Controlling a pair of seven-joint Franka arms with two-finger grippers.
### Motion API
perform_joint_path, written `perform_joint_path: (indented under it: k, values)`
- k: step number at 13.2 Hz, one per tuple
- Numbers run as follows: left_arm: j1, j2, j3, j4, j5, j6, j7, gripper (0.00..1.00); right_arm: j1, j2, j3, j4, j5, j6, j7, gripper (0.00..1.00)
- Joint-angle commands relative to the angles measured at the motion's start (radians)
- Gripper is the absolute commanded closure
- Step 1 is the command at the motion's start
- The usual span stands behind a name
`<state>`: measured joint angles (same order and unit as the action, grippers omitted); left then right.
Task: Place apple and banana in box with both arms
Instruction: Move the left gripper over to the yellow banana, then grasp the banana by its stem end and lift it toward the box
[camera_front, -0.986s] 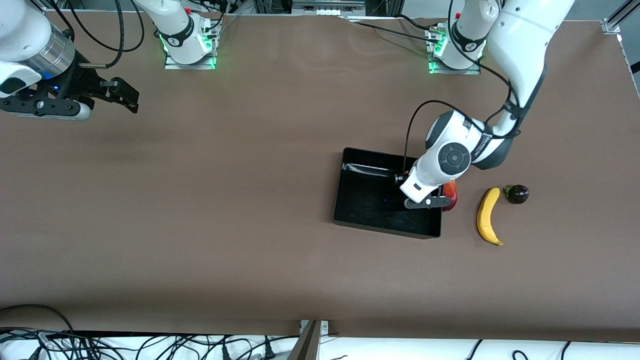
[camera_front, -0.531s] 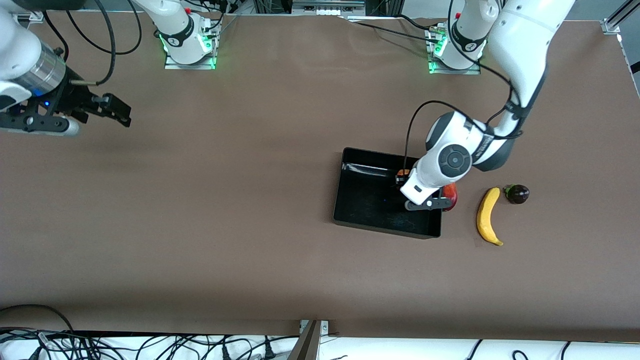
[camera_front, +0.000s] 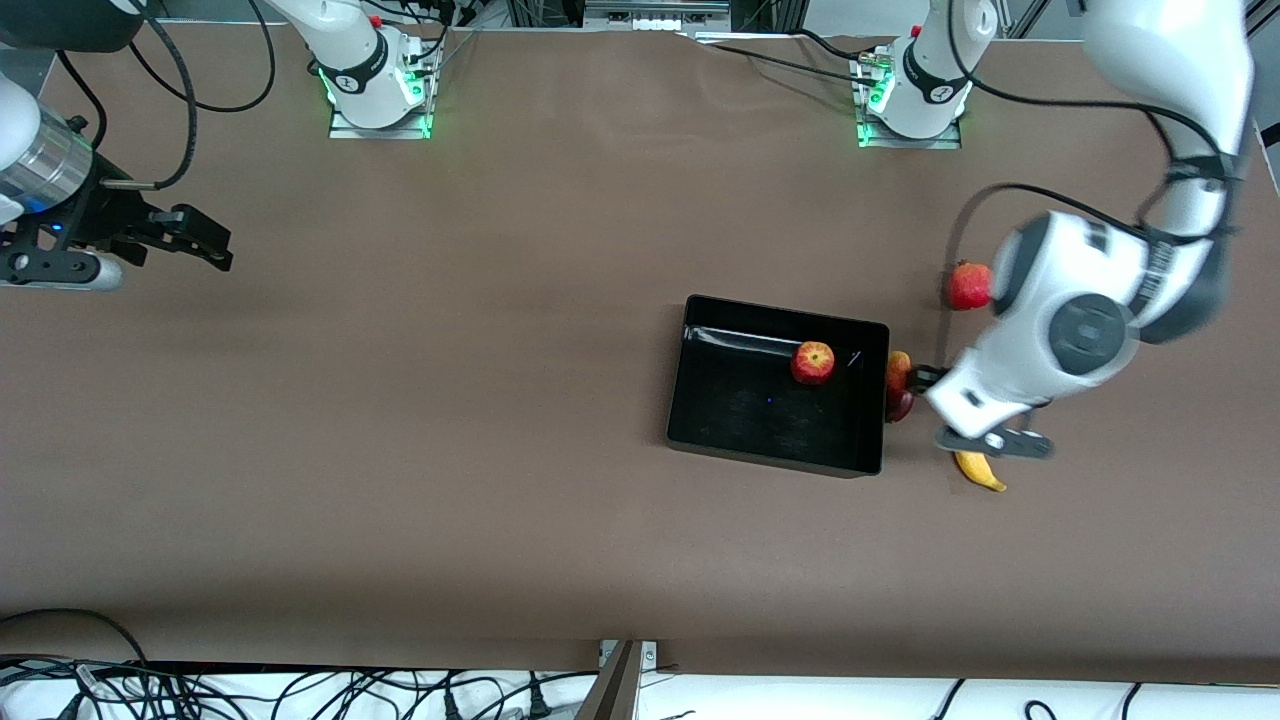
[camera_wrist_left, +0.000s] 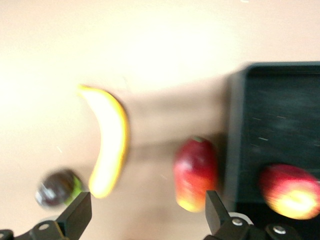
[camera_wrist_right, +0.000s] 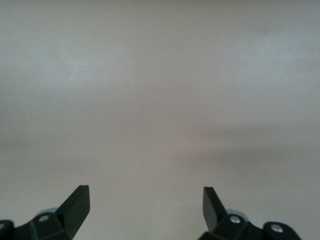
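Note:
The apple (camera_front: 813, 362) lies inside the black box (camera_front: 700, 400), near the wall toward the left arm's end. It also shows in the left wrist view (camera_wrist_left: 292, 192), with the box's wall (camera_wrist_left: 239, 125). The banana (camera_front: 980, 472) lies on the table beside the box, mostly hidden under the left wrist; the left wrist view shows it whole (camera_wrist_left: 107, 145). My left gripper (camera_front: 992, 443) (camera_wrist_left: 146, 202) is open and empty, over the table between the banana and a red-yellow mango-like fruit. My right gripper (camera_front: 195, 240) (camera_wrist_right: 145, 192) is open and empty over bare table at the right arm's end.
The mango-like fruit (camera_front: 898, 385) (camera_wrist_left: 196, 172) lies against the box's outer wall. A red pomegranate (camera_front: 968, 285) lies farther from the front camera, beside the left arm. A small dark fruit (camera_wrist_left: 57, 189) lies next to the banana's tip.
The left gripper has let the apple go in the box and swung out from over the box to over the banana. The right gripper has drifted toward its end of the table.

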<state>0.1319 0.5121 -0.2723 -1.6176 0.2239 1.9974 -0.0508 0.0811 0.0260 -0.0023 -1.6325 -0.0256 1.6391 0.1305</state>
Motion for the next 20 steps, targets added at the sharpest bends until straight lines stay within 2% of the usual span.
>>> perform_joint_path:
  k: [1, 5, 6, 8, 9, 10, 11, 12, 14, 16, 18, 20]
  values:
    - [0.058, 0.118, -0.011, 0.007, 0.028, 0.125, 0.091, 0.0, -0.003, 0.035, 0.002, 0.0, 0.006, -0.002, -0.021, 0.0]
    - [0.09, 0.183, -0.008, -0.102, 0.069, 0.351, 0.094, 0.0, -0.004, 0.026, -0.012, 0.049, 0.006, -0.011, -0.016, 0.0]
    - [0.103, 0.192, -0.008, -0.111, 0.106, 0.354, 0.092, 0.07, -0.004, 0.025, -0.004, 0.049, 0.006, -0.013, -0.009, 0.0]
    - [0.104, 0.194, -0.008, -0.114, 0.117, 0.345, 0.091, 0.66, 0.002, 0.025, 0.001, 0.052, 0.003, -0.025, -0.008, 0.0]
    - [0.104, 0.194, -0.008, -0.12, 0.115, 0.345, 0.089, 0.86, 0.003, 0.029, 0.001, 0.051, 0.004, -0.024, -0.006, 0.0]
    - [0.104, 0.192, -0.008, -0.12, 0.115, 0.345, 0.088, 0.91, 0.002, 0.041, 0.001, 0.051, 0.007, -0.009, -0.005, 0.0]
    - [0.106, 0.192, -0.008, -0.12, 0.115, 0.345, 0.088, 0.84, 0.006, 0.052, 0.001, 0.049, 0.006, -0.002, -0.006, 0.0]
    - [0.109, 0.192, -0.008, -0.122, 0.115, 0.345, 0.086, 0.99, 0.014, 0.052, 0.001, 0.051, 0.007, -0.001, -0.006, 0.0]
    - [0.109, 0.178, -0.013, -0.108, 0.115, 0.313, 0.083, 1.0, 0.016, 0.052, 0.001, 0.049, 0.01, 0.005, -0.008, 0.0]
    - [0.077, 0.116, -0.045, -0.058, 0.1, 0.151, 0.066, 1.0, 0.028, 0.052, 0.001, 0.051, 0.007, 0.06, -0.011, 0.0]
    - [0.06, 0.094, -0.144, 0.057, 0.083, -0.039, -0.042, 1.0, 0.028, 0.052, -0.001, 0.045, 0.01, 0.053, -0.017, 0.0]
    - [0.016, 0.106, -0.255, 0.18, 0.068, -0.153, -0.186, 1.0, 0.028, 0.049, -0.001, 0.042, 0.009, 0.038, -0.016, 0.0]
